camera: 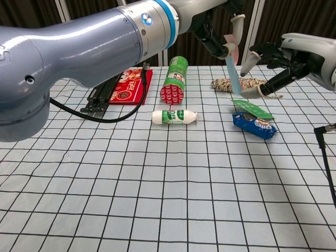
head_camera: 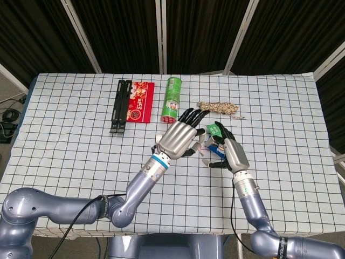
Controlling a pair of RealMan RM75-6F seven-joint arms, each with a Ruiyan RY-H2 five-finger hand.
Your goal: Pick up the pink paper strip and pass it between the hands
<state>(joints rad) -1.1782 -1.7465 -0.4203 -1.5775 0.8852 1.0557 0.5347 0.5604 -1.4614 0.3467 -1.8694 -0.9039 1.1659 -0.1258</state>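
Note:
The pink paper strip (camera: 231, 62) hangs in the air above the table's middle, pink at its top and pale blue lower down. My left hand (camera: 214, 32) pinches its upper end from the side. My right hand (camera: 292, 60) is just right of the strip with fingers spread, its thumb tip close to the strip's lower end and nothing gripped. In the head view my left hand (head_camera: 180, 136) and right hand (head_camera: 230, 150) face each other over the table's middle, and the strip is mostly hidden between them.
Under the hands lie a white-and-green bottle (camera: 175, 116), a blue snack packet (camera: 254, 125) and a green packet (camera: 252, 109). Further back are a green can (head_camera: 171, 98), a red packet (head_camera: 139, 101), a black folded stand (head_camera: 121, 105) and a coil of rope (head_camera: 218, 108).

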